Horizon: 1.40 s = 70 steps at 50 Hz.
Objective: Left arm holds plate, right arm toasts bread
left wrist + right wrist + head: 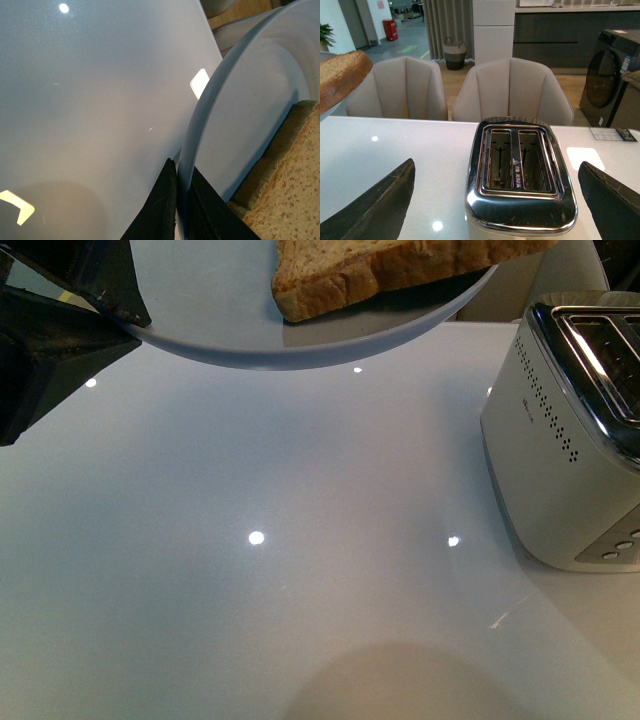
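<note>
The pale blue-grey plate [250, 300] hangs above the white table at the top of the front view. The light-brown bread [380, 270] lies on it. My left gripper [125, 312] is shut on the plate's rim at the upper left. In the left wrist view its black fingers [162, 205] pinch the plate rim [235, 100], with the bread [285, 180] just beyond. My right gripper [497, 200] is open and empty, its fingers [375, 205] spread wide on either side of the toaster [520, 175]. The bread's crust [340, 75] shows at that view's edge.
The white and chrome toaster [580, 430] stands at the right of the glossy white table [280, 540], its two slots empty. Two beige chairs [512, 87] stand behind the table. A dark appliance [612, 75] and a basket [452, 52] are further off.
</note>
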{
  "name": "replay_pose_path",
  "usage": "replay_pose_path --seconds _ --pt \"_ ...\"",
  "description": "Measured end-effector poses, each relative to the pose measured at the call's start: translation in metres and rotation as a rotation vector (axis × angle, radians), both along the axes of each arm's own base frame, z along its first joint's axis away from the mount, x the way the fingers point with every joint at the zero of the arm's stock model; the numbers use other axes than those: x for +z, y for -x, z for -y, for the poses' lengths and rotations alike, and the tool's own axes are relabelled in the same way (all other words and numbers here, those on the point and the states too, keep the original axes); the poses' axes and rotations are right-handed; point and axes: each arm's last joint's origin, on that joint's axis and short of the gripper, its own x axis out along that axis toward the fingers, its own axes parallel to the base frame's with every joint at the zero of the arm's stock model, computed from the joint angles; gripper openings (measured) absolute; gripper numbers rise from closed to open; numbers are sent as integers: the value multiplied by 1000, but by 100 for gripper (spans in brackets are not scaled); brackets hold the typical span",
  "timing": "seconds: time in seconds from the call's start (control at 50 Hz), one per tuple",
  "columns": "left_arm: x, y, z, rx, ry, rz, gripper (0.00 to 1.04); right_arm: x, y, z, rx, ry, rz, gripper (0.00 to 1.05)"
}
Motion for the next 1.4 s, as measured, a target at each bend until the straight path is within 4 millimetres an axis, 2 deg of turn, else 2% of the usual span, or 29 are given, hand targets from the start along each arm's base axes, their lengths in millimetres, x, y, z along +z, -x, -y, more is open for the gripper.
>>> replay_pose_path --seconds 0.26,0.28,0.38,0.46,0.66,0.84,0.94,1.16,1.4 --pt "0 0 0 0 0 0 3 -1 0 0 -7 -9 -21 96" --pt "0 0 0 0 0 0 3 -2 -1 0 -13 -12 -48 96" --pt "0 0 0 0 0 0 3 -6 -3 2 -78 -120 -446 96" --pt "0 0 0 -1 0 -1 3 -13 -5 3 -95 -166 -537 96" --pt "0 0 0 -1 0 -1 3 5 -24 2 -88 -267 -488 96" --pt "0 0 0 -1 1 -1 3 44 -62 -21 55 -465 -447 96" --pt "0 0 0 -1 1 -1 3 58 -78 -35 144 -584 -447 96" --pt "0 0 0 -1 1 -1 3 65 -106 -62 251 -807 -488 96" --pt "0 0 0 -1 1 -1 3 64 -117 -74 291 -926 -517 96"
